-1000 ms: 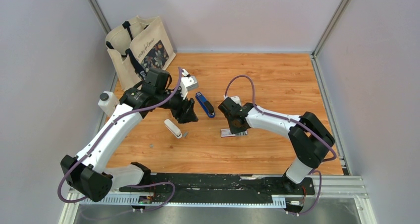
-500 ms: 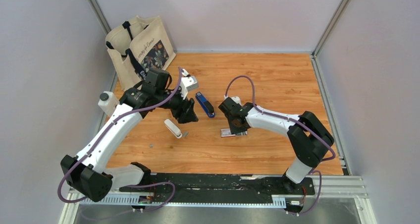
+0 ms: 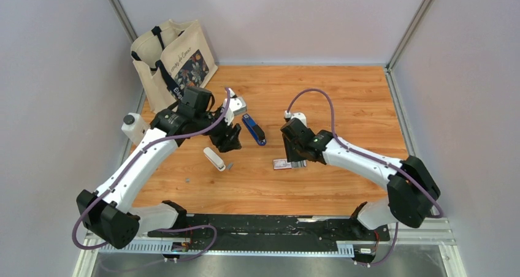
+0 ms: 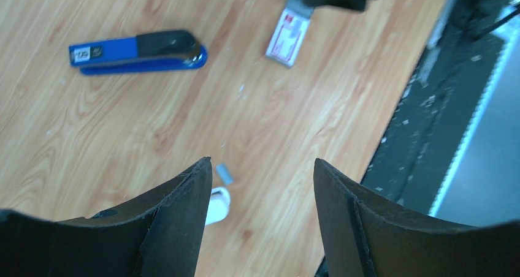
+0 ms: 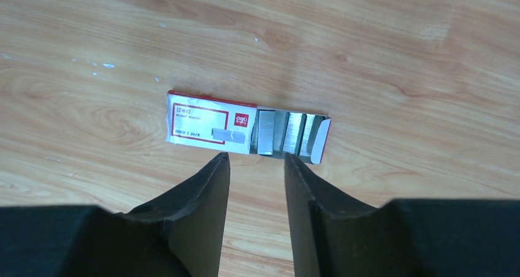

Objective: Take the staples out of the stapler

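Observation:
The blue stapler [image 3: 253,129] with a dark end lies closed on the wooden table between the two arms; it also shows in the left wrist view [image 4: 138,49]. My left gripper [image 3: 228,139] is open and empty, hovering left of the stapler, jaws wide apart [image 4: 260,166]. A red-and-white staple box [image 3: 283,163] lies open with silver staple strips showing [image 5: 285,133]. My right gripper [image 3: 295,156] hangs just above the box's near edge [image 5: 256,157], jaws partly open with nothing between them.
A white oblong object [image 3: 214,159] and a small grey staple strip [image 3: 230,165] lie below the left gripper. A tiny grey bit [image 3: 186,180] lies further left. A tote bag [image 3: 175,59] and a white bottle [image 3: 132,127] stand at the back left.
The right arm has swung: its elbow moved out to the right and its gripper rose a little over the box. The left gripper lowered a little.

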{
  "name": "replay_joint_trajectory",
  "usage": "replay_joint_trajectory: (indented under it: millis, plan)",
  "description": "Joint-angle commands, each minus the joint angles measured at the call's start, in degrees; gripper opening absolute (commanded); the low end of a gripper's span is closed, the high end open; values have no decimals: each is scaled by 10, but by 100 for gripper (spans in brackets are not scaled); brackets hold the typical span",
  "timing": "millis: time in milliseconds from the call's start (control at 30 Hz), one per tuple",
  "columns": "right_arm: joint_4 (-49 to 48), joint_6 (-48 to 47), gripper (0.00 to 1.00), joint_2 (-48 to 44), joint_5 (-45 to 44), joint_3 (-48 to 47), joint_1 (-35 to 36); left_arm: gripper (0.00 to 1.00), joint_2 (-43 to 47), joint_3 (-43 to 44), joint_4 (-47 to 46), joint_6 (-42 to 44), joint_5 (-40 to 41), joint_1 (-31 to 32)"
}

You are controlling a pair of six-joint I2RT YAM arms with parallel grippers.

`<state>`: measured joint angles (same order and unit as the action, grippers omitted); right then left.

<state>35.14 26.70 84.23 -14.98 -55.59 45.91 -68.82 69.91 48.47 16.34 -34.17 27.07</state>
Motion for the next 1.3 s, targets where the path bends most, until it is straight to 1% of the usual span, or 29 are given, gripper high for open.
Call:
replay_joint_trajectory:
  millis: [0,33,67,167,300,533,633,733,1000,1167,1267]
  plan:
    - [-45,-9,48,-70,-22,24,-4,69,-28,-24,15,68,108,15]
    - [-57,-9,48,-86,-22,30,-3,69,-43,-30,12,70,126,18]
    - [-62,-9,49,-92,-23,37,-4,69,-51,-36,8,73,164,27]
    - [-77,-2,50,-103,-23,63,-4,68,-75,-57,-10,74,226,48]
    - [-97,10,50,-114,-16,98,-4,67,-111,-79,-20,78,276,68]
    - [-125,15,51,-150,-15,136,-4,67,-179,-93,-34,76,305,93]
    - [-131,16,52,-157,-18,141,-5,67,-210,-83,-36,58,317,107]
    - [-133,17,53,-164,-17,149,-4,65,-242,-68,-32,11,336,112]
    - [-148,17,55,-201,-23,171,-5,65,-280,-54,-28,-36,341,119]
    - [-152,12,55,-201,-22,171,-6,65,-306,-50,-34,-44,330,119]
    - [-153,9,55,-196,-23,169,-8,62,-318,-46,-33,-45,327,119]
